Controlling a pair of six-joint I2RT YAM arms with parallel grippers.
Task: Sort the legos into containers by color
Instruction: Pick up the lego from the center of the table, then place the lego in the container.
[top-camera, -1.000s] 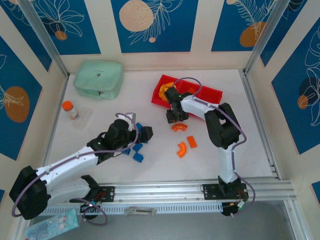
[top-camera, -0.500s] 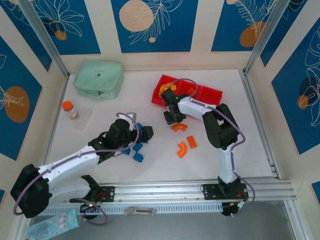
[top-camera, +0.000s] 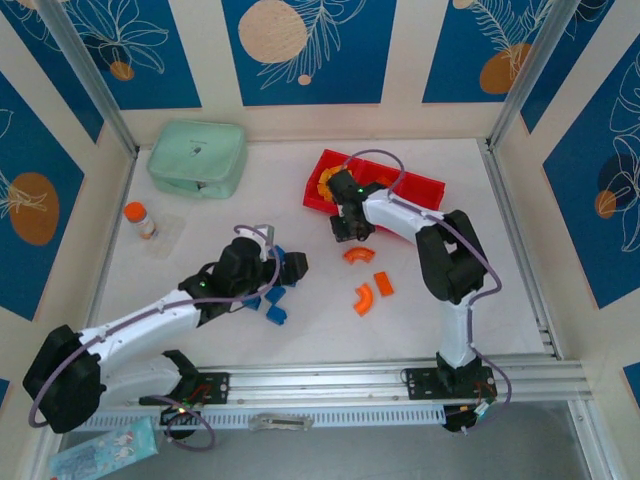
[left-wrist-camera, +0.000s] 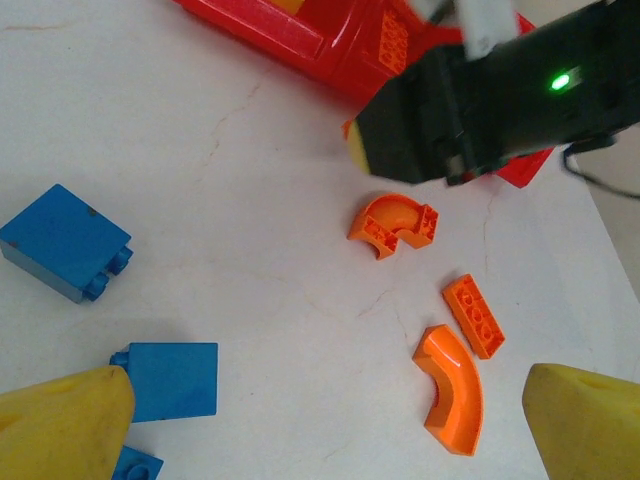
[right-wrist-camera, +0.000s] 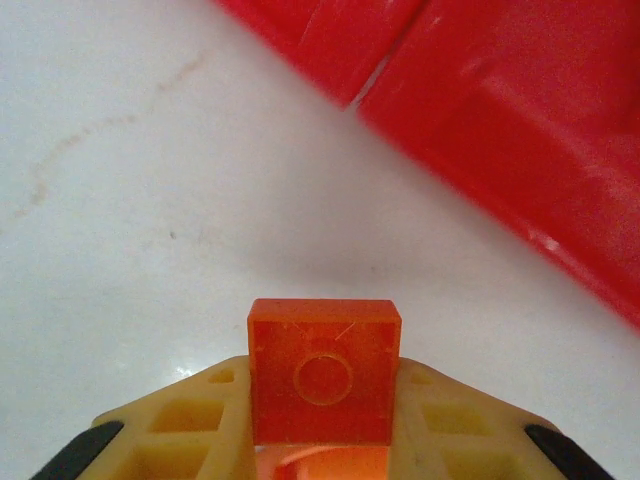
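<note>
1. Top view: poising the right gripper (top-camera: 345, 230), clenched, just off the near wall of the red tray (top-camera: 430, 188), toward its left end; showing an orange arch (top-camera: 358, 255), a second arch (top-camera: 363, 298) and a flat orange brick (top-camera: 383, 284) on the table (top-camera: 320, 330) near it; hovering the left gripper (top-camera: 288, 265) by the blue bricks (top-camera: 277, 316); placing a mint-green case (top-camera: 197, 158) and an orange-capped bottle (top-camera: 140, 220) close together at the far left
2. Left wrist view: spreading the yellow fingers (left-wrist-camera: 60, 430) wide, gripping nothing; showing blue bricks (left-wrist-camera: 65, 240) near the left finger and the arches to the right; blocking part of the tray (left-wrist-camera: 290, 35) with the right gripper (left-wrist-camera: 370, 140)
3. Right wrist view: pinching a red-orange brick (right-wrist-camera: 323, 370) between the yellow pads (right-wrist-camera: 180, 440); facing the tray wall (right-wrist-camera: 500, 110) just ahead, upper right
</note>
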